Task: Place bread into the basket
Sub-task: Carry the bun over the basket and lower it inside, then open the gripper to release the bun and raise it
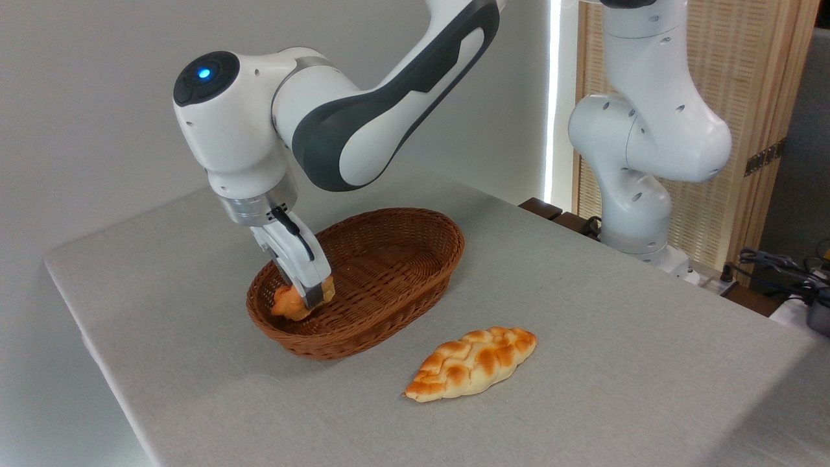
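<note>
My gripper (305, 295) is clenched on the bread (295, 302), a small orange-golden bun with a knobbly top, and I hold it low inside the left end of the basket (402, 259), close to the wicker floor; whether it touches the weave I cannot tell. My fingers point down and cover much of the bun's right side. The basket is an oval of brown wicker on the grey table (583, 311), toward its left edge. A longer, paler braided loaf (472, 362) with browned patches lies on the cloth just outside the basket, nearer the table's front edge.
</note>
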Robot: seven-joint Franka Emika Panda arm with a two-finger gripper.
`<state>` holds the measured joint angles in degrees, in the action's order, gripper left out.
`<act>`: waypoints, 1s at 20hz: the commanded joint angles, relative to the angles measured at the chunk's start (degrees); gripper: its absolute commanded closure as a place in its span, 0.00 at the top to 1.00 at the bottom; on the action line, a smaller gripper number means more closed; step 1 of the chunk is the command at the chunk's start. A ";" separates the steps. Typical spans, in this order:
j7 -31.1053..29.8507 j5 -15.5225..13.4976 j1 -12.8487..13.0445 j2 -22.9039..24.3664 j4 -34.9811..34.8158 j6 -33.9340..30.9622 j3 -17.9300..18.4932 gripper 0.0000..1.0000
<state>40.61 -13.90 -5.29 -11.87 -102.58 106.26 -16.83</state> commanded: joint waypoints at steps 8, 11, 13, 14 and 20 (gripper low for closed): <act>0.87 -0.07 -0.42 3.60 0.10 -1.67 0.57 1.00; 1.57 -0.07 -0.51 7.98 0.27 -1.93 2.23 1.00; 2.98 -0.07 -0.51 11.33 1.32 -1.93 3.81 1.00; 3.42 -0.07 -0.51 12.56 2.28 -2.02 4.34 1.00; 7.89 5.97 -0.51 14.16 8.18 -10.37 6.72 1.00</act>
<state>45.07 -12.27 -5.82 3.38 -97.78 99.16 -10.59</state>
